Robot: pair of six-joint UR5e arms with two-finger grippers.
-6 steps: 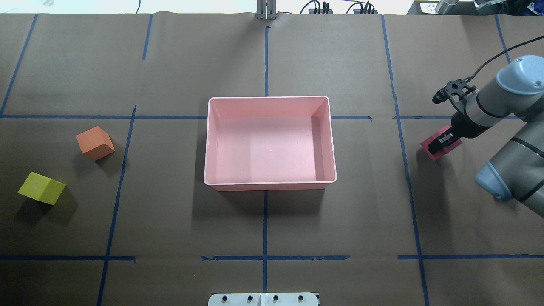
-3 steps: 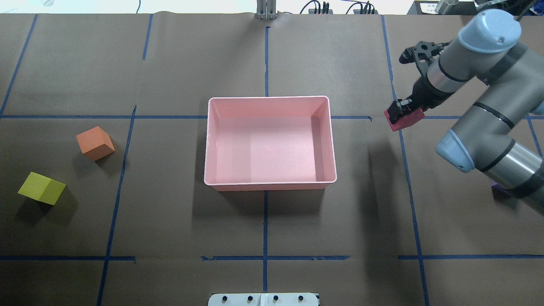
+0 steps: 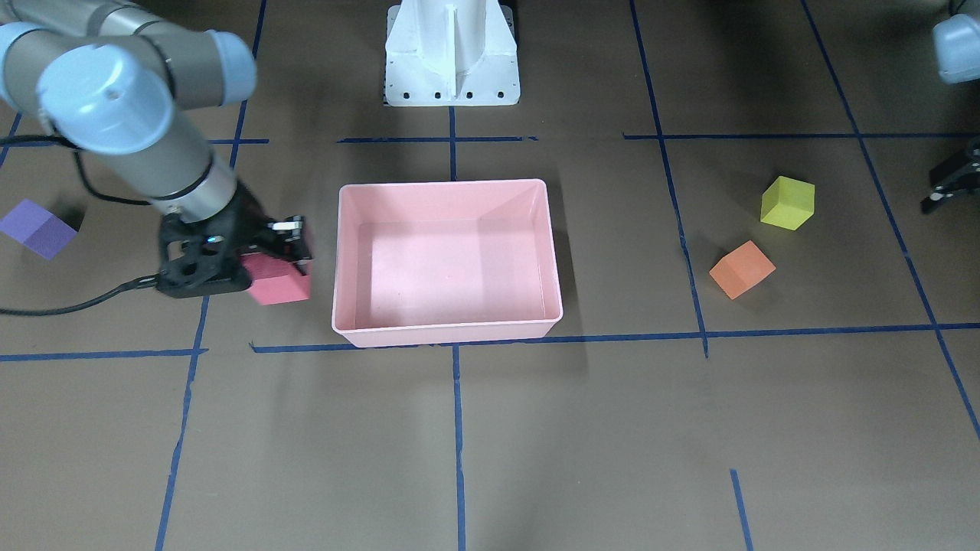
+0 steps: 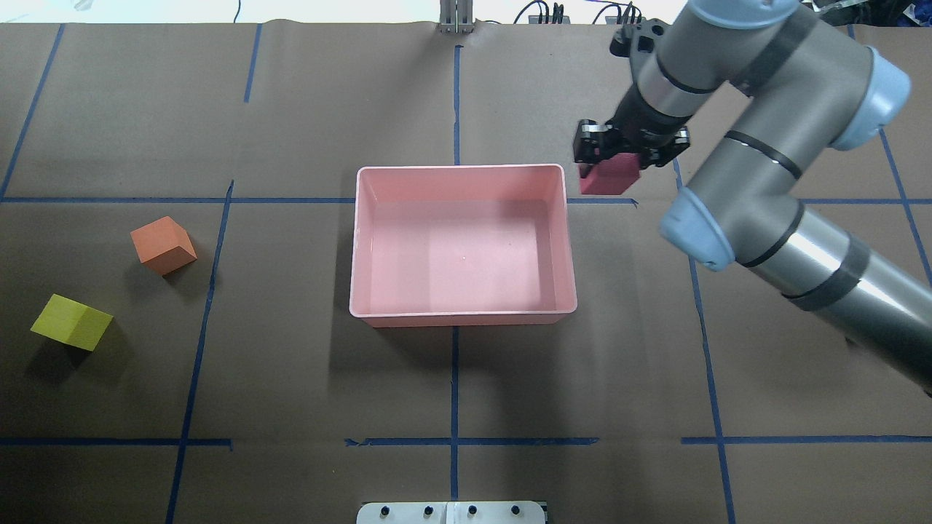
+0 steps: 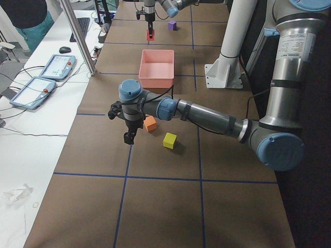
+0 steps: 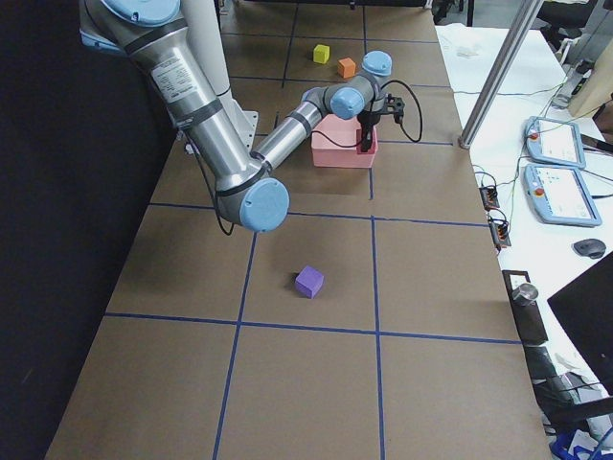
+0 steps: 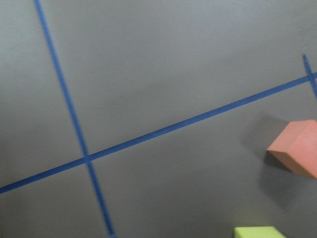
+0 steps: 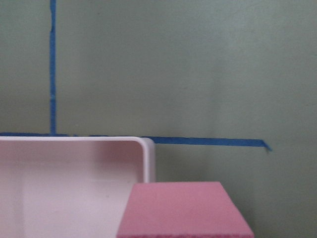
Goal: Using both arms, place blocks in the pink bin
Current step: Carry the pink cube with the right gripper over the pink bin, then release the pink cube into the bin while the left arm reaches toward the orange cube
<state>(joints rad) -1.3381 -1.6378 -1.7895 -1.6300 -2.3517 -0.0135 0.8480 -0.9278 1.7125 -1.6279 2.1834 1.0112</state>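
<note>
My right gripper [image 4: 610,164] is clamped on the red-pink block [image 4: 610,177], 1 finger on each of 2 opposite faces, jaws only as wide as the cube itself. The pink bin [image 4: 459,318] sits just beside this gripper, on the side toward my other arm. Its nearest corner almost meets the block, but the block is outside the rim, not over the tray. In my right wrist view the cube's top face fills the lower edge and the bin's rounded corner shows just to its left. The purple block [image 3: 37,227] lies well behind this gripper, out toward my right end of the table, alone on the brown paper.

My left gripper [image 5: 128,137] hangs over the paper at the other end, far from the bin. I cannot tell how far its jaws are apart. The orange block [image 4: 162,244] is just beside it, and the yellow-green block [image 4: 70,321] is a little farther off. Both show at the edges of my left wrist view, and neither is touched.
</note>
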